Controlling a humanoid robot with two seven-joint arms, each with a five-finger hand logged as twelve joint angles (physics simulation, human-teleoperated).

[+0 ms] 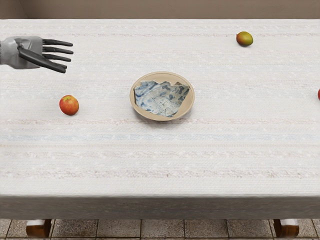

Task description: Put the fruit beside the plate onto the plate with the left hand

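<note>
A red and yellow apple lies on the white tablecloth, left of a tan plate with a blue and white inside. My left hand comes in from the left edge, above and behind the apple, clear of it. Its dark fingers are stretched out straight toward the right and hold nothing. The plate carries no fruit. The right arm does not show.
A green and red mango lies at the far right of the table. A sliver of another red fruit shows at the right edge. The table's front edge runs across the lower part of the view.
</note>
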